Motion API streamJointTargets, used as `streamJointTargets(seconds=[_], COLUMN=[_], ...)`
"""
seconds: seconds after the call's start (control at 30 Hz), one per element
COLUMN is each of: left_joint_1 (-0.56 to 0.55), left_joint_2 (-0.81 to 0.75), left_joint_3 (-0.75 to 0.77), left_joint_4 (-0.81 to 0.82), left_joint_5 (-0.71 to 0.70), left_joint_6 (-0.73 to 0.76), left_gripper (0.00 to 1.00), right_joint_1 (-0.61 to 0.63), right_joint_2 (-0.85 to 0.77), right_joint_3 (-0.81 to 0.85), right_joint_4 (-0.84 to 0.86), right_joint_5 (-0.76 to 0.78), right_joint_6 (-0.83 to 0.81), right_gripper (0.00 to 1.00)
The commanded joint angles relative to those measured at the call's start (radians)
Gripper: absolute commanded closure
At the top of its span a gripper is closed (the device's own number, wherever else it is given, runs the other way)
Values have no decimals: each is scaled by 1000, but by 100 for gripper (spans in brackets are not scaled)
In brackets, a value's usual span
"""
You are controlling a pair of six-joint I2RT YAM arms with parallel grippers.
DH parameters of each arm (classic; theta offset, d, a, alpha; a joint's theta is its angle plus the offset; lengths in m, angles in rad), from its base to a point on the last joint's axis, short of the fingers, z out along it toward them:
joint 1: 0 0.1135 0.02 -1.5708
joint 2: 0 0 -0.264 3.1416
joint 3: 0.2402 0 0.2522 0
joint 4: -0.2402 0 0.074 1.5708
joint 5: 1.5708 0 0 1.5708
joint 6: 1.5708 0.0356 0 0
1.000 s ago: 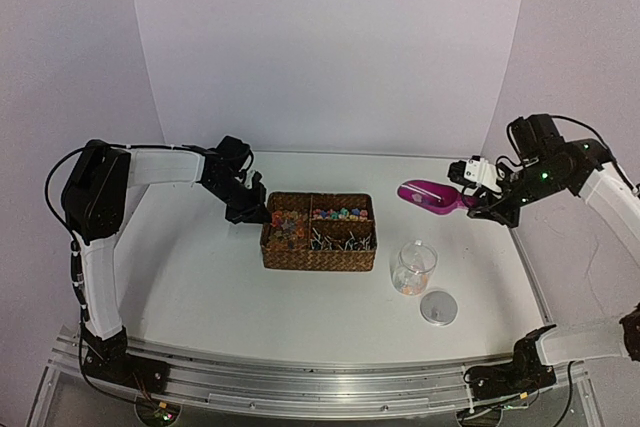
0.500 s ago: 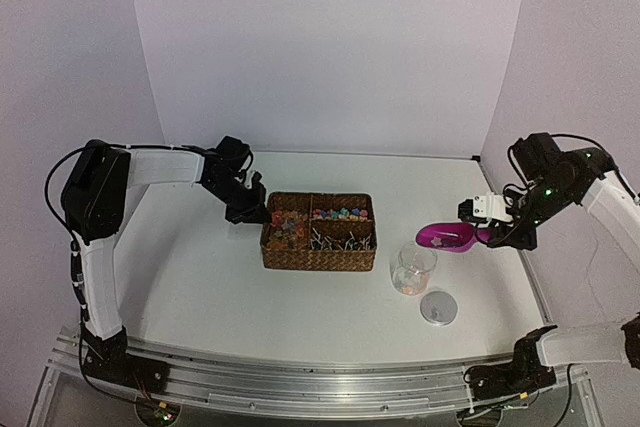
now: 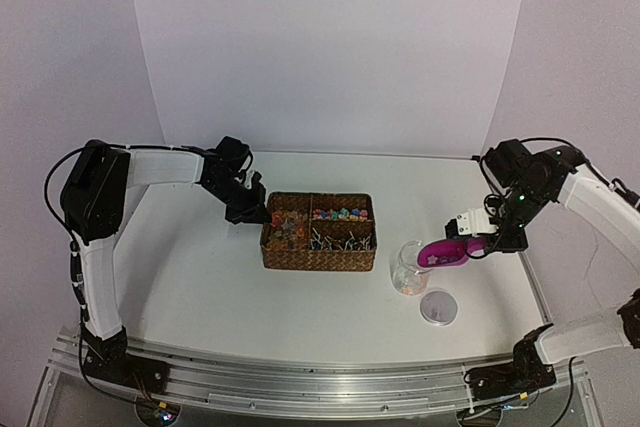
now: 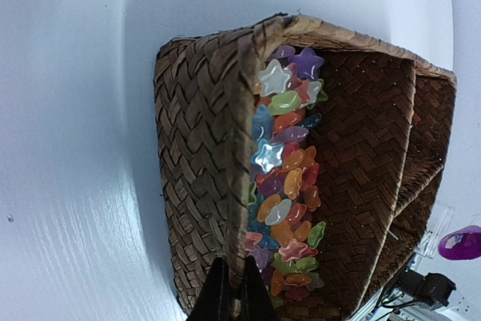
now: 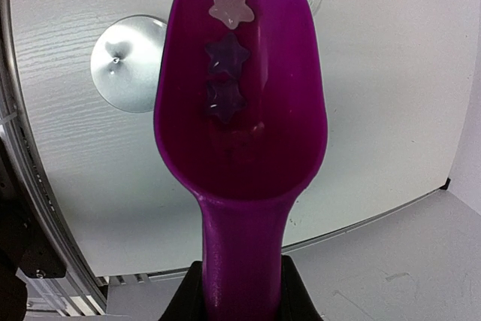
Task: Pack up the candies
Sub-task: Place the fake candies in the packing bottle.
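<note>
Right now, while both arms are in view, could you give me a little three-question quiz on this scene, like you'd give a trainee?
1. True or false: the right gripper holds the magenta scoop by its handle.
2. The scoop's tip, with star candies lying in the bowl, is at: A) the rim of the clear cup; B) the woven basket; C) the round lid.
3. What is the left gripper clamped on?
Key: 1 true; 2 A; 3 the wall of the woven basket.
</note>
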Motion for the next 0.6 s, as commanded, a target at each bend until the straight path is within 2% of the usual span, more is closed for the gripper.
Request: streamJointTargets(seconds=[0.0, 0.37, 0.57], left_joint_1=[26, 35, 36], left_joint_2=[-7, -9, -10], left_joint_3=[-35, -42, -42], left_joint_4=[-36, -33, -33], left_joint_5=[-65, -59, -59], left_joint_6=[7, 5, 5], left_gripper=[100, 100, 100], right_joint_1=[37, 140, 191], right_joint_2=[41, 105, 148], right_joint_3=[47, 85, 151], right_joint_4=[30, 65, 43], right_joint_5=[87, 249, 288], right_joint_6=[-12, -37, -68], right_gripper=[100, 100, 100])
